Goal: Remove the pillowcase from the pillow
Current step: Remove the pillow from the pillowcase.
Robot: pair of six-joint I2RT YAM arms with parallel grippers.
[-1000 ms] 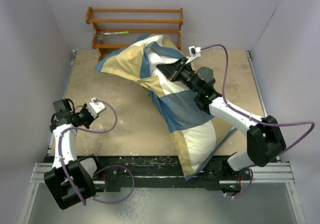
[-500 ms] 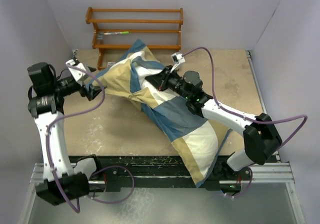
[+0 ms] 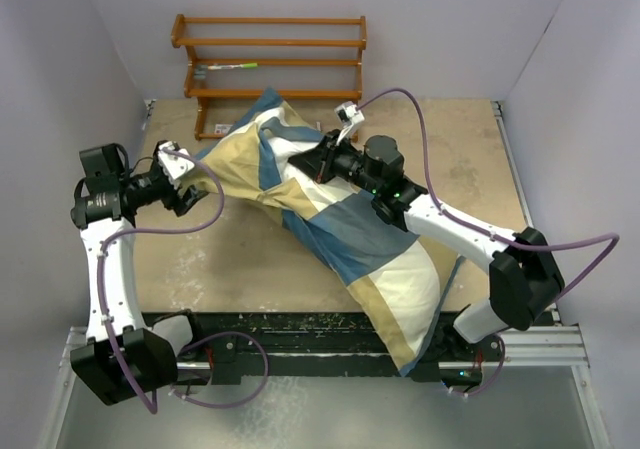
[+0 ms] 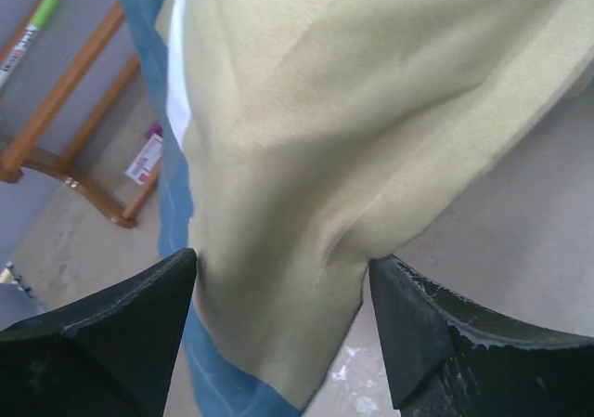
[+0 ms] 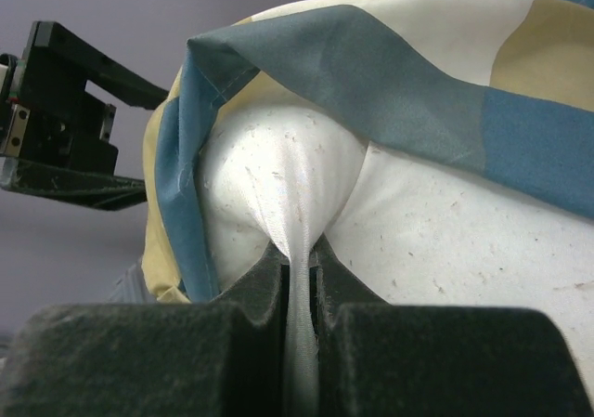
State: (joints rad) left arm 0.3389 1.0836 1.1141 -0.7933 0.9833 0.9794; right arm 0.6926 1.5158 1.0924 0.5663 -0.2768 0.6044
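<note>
The pillowcase (image 3: pixel 345 224), in tan, cream and blue blocks, lies diagonally across the table, its near end hanging over the front edge. My left gripper (image 3: pixel 196 195) is open at the pillowcase's left tan corner. In the left wrist view the tan fabric (image 4: pixel 306 138) hangs between the wide-apart fingers of my left gripper (image 4: pixel 283 292). My right gripper (image 3: pixel 318 159) sits at the case's open end. In the right wrist view my right gripper (image 5: pixel 299 267) is shut on a pinched fold of the white speckled pillow (image 5: pixel 445 241), with the blue edge of the pillowcase (image 5: pixel 371 73) draped over it.
A wooden rack (image 3: pixel 268 41) stands against the back wall with a green-and-white pen (image 3: pixel 232 67) on a shelf. A small label (image 3: pixel 222 128) lies on the table below it. Grey walls close in the left and right sides.
My left arm swung up from the near left to the pillowcase's left corner, now around the tan fabric. My right gripper moved left, dragging pillow and case with it.
</note>
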